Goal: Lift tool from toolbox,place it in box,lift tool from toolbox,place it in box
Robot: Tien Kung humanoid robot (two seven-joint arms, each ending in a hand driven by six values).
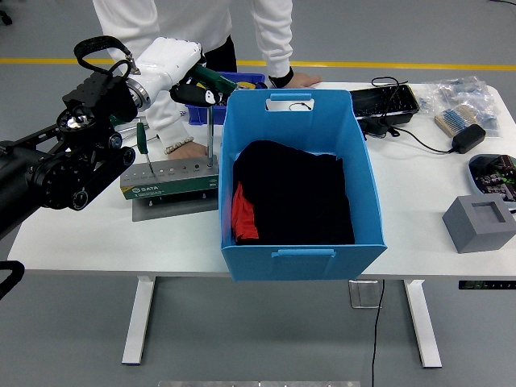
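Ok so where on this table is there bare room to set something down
Bare tabletop lies between the blue bin and the grey block, and along the near left edge before the tool holder. The far right, with cables and trays, is crowded, as is the far left around the left hand.

Bright, even overhead light; colours true. Soft short shadows under the blue box (302, 193) and grey block (479, 223) on the white counter (419, 193). No glare. Focus sharp throughout; slight motion blur at left hand (189, 76).
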